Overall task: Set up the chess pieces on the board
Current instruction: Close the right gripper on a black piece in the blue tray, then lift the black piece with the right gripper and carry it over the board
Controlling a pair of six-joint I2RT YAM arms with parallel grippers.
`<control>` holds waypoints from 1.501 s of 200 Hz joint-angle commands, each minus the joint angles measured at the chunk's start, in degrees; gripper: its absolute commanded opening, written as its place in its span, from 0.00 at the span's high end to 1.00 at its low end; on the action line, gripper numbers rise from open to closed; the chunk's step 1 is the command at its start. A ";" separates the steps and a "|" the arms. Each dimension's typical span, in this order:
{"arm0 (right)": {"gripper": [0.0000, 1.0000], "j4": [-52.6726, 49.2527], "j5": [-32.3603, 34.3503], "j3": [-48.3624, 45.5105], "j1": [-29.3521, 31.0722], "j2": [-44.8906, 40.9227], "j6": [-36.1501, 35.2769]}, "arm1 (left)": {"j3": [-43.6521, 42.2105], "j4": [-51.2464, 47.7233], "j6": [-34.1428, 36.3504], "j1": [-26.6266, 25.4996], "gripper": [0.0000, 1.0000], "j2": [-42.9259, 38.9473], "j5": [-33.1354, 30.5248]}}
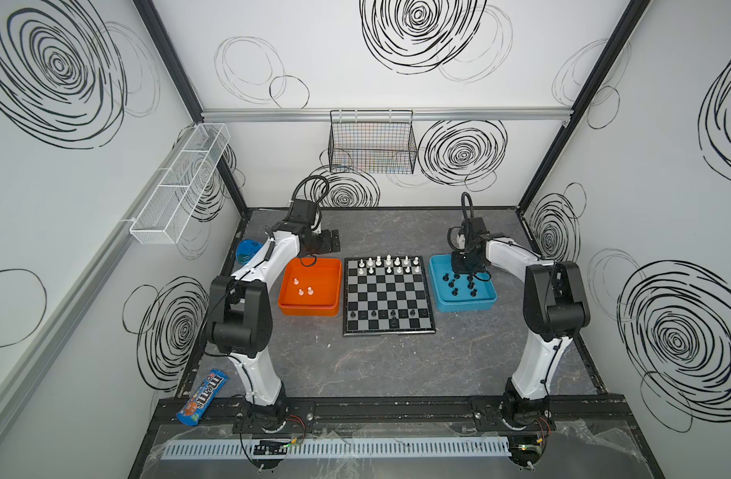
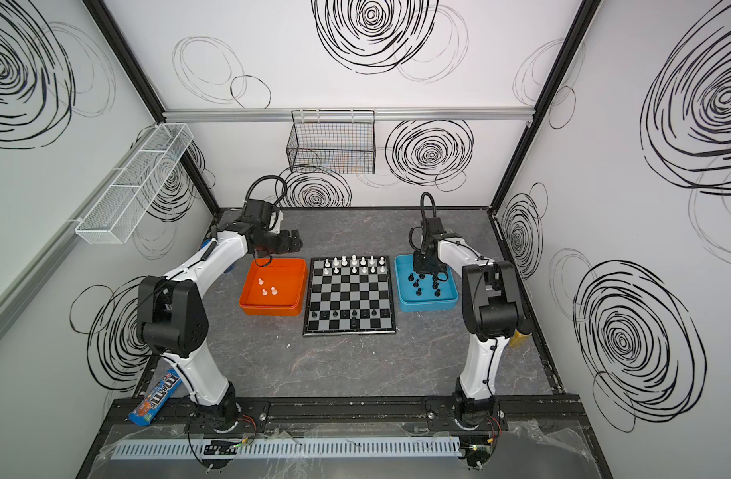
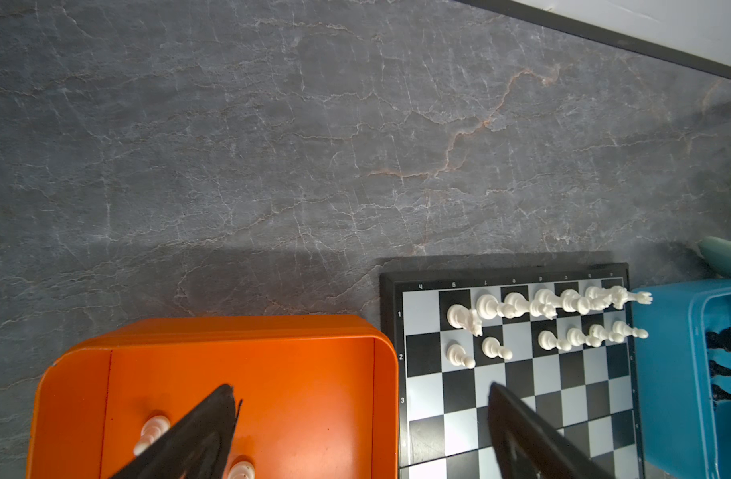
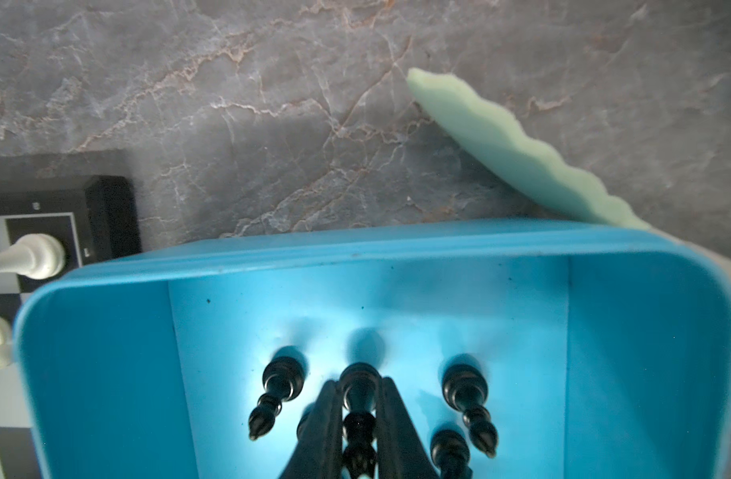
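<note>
The board (image 1: 386,296) lies mid-table. White chess pieces (image 1: 388,262) partly fill its two far rows and several black ones (image 1: 393,314) stand on its near rows. Left of it, an orange tray (image 1: 310,311) holds three white pieces (image 1: 301,288). My left gripper (image 1: 335,240) hovers open and empty over that tray's far right corner; in the left wrist view its fingers (image 3: 214,419) straddle the tray's edge and the board (image 3: 517,398). On the right, a blue tray (image 1: 465,306) holds several black pieces. My right gripper (image 4: 359,381) is down in it, shut on an upright black piece (image 4: 357,427).
A pale green wavy-edged thing (image 4: 517,157) lies behind the blue tray (image 4: 397,244). A blue disc (image 1: 247,251) sits at the far left, and an M&M's packet (image 1: 204,396) at the near left. A wire basket (image 1: 372,143) and a white mesh shelf (image 1: 177,186) hang on the walls.
</note>
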 commanded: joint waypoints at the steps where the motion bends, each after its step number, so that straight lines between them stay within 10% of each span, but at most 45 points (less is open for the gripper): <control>1: 0.82 -3.35 2.06 2.37 0.65 -2.13 -1.38 | -0.68 1.47 0.58 0.65 0.03 0.08 0.87; 107: 0.82 -12.04 2.81 7.81 11.14 -9.02 -3.28 | -6.90 7.00 -1.30 -0.25 0.03 -6.83 10.93; 213: 0.82 -11.62 0.08 6.74 30.91 -12.21 1.42 | -32.79 22.35 2.15 1.99 0.03 -30.31 7.99; 300: 0.82 -4.82 -1.59 -0.28 40.87 -11.93 7.88 | -33.91 24.98 0.52 2.23 0.03 -31.12 9.04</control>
